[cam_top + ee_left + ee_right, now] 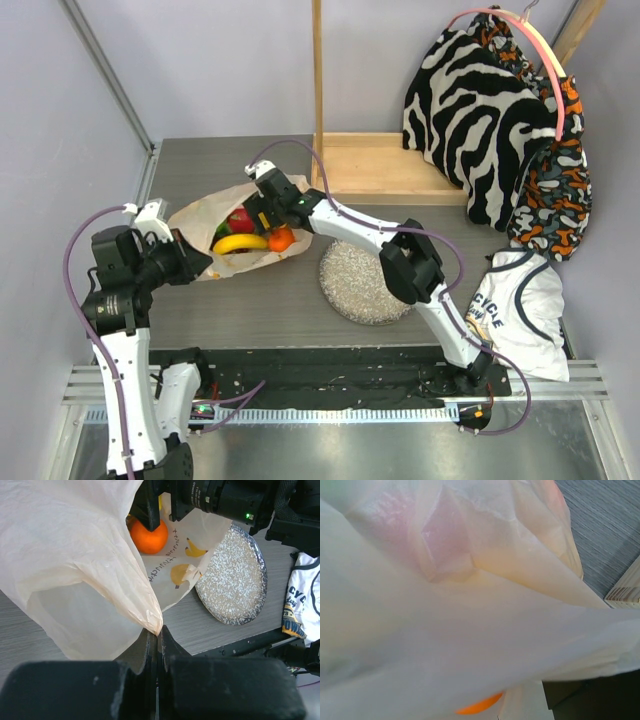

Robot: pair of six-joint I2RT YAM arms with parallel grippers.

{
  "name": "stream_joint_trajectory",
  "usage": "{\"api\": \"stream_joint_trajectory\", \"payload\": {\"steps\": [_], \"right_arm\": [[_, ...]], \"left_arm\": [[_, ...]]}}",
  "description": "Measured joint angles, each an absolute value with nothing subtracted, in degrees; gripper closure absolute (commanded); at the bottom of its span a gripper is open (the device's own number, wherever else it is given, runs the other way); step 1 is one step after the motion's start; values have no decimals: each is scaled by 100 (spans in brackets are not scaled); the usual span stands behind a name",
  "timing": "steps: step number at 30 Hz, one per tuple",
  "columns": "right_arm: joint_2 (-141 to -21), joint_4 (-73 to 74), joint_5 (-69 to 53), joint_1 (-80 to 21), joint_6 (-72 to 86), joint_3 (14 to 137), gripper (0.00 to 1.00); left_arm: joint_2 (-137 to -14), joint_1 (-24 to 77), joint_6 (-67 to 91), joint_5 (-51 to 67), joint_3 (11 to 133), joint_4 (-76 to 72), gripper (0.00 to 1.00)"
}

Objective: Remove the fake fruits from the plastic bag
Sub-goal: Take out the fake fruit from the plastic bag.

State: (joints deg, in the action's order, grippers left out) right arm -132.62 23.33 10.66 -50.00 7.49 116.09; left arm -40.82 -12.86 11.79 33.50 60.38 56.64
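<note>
Nearest the bases, the left gripper (156, 632) has its jaws pressed together on a pinched fold at the edge of the plastic bag (205, 215), holding that corner up off the grey table (250, 310). In the left wrist view the lifted film fills the left side of the frame and leaves the orange and the plate in view.

The bag sits left of centre on the table, its long axis running roughly left to right. Its open mouth faces the near right, toward the speckled plate (365, 282), which sits just beside it. Inside the mouth a yellow banana (240, 243) lies lengthwise along the same left-to-right line. A red fruit (240, 220) sits just behind it, and a bit of green shows at its left end, too small to name. An orange (148, 536) rests at the right lip of the opening. Another yellow fruit shows in part at the right gripper's fingers; any other fruit is covered by the crinkled plastic.

The right gripper (272, 225) reaches into the mouth from the far right, its dark fingers (148, 507) just behind and left of the orange. They are spread wide, but I cannot tell whether they touch the orange. The right wrist view is smothered in translucent film; only pink and yellow blurs, an orange sliver at the bottom edge and a strip of table come through.

Farther back stands a wooden frame (380, 165), with a zebra-print cloth (470, 110) hanging at the far right. A white shirt (525, 305) lies on the right of the table, partly hidden by the right arm.
</note>
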Motion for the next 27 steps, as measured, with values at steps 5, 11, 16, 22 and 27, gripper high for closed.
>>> {"api": "stream_joint_trajectory", "payload": {"steps": [5, 11, 16, 22, 27], "right_arm": [[-13358, 2311, 1037, -4974, 908, 11808, 13], [-13419, 2270, 1041, -4974, 862, 11826, 28], [-13419, 2244, 969, -4974, 637, 11705, 52], [-13281, 2268, 523, -4969, 344, 11587, 67], [-12637, 2338, -320, -4976, 91, 11168, 75]], "left_arm": [[-4082, -1317, 1179, 3374, 6038, 5688, 100], [-4086, -1328, 1199, 3404, 6038, 5682, 100], [-4112, -1328, 1245, 3437, 6036, 5640, 100], [-4158, -1328, 1308, 3459, 6034, 5592, 100], [-4254, -1328, 1347, 3505, 6012, 5465, 100]]}}
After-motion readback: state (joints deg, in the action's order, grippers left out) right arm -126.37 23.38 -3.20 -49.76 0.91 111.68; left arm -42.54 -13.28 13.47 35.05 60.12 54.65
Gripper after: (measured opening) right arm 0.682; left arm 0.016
